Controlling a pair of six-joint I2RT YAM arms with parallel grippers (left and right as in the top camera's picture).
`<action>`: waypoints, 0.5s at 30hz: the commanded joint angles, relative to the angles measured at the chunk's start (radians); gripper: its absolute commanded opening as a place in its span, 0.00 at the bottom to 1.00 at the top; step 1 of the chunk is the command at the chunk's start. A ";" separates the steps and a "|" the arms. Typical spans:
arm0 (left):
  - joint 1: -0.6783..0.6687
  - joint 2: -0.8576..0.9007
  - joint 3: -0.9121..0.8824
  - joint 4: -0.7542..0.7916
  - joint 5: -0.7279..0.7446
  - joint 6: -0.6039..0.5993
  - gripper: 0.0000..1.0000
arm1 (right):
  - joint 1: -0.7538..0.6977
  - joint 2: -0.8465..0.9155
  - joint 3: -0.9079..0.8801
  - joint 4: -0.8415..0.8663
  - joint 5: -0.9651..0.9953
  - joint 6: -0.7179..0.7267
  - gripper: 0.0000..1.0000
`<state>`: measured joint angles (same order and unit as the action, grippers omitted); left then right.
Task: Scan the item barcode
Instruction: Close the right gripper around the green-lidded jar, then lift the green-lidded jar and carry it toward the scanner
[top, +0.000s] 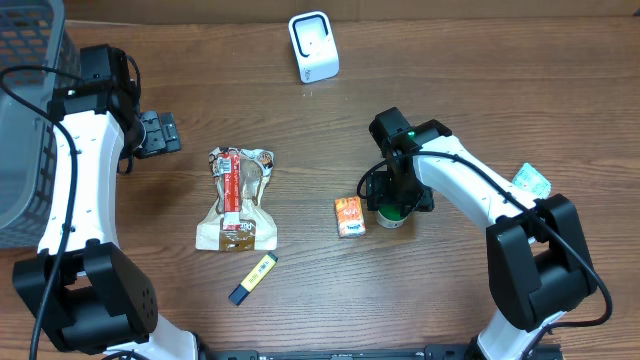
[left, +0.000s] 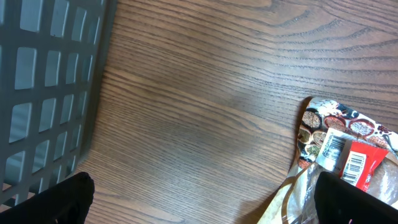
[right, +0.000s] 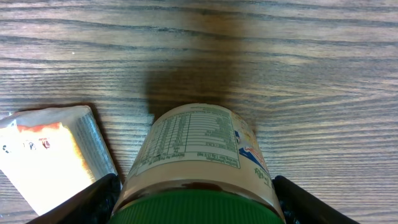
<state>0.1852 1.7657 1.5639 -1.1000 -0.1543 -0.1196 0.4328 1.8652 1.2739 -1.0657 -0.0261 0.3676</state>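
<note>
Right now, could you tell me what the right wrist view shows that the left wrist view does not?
Only the right wrist: a green-lidded jar clasped by the right hand, an orange packet beside it. Only the left wrist: a grey basket, a snack bag with barcodes, the left hand open. Both: the wooden table.
</note>
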 joint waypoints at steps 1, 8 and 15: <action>-0.003 0.000 0.002 0.001 0.002 0.019 1.00 | 0.004 -0.023 -0.005 0.007 -0.001 0.008 0.79; -0.003 0.000 0.002 0.001 0.002 0.019 1.00 | 0.004 -0.023 -0.005 0.006 -0.001 0.008 0.85; -0.003 0.000 0.002 0.001 0.002 0.019 1.00 | 0.004 -0.023 -0.071 0.060 -0.001 0.019 0.84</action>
<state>0.1852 1.7657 1.5639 -1.1000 -0.1543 -0.1196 0.4328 1.8652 1.2407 -1.0321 -0.0265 0.3679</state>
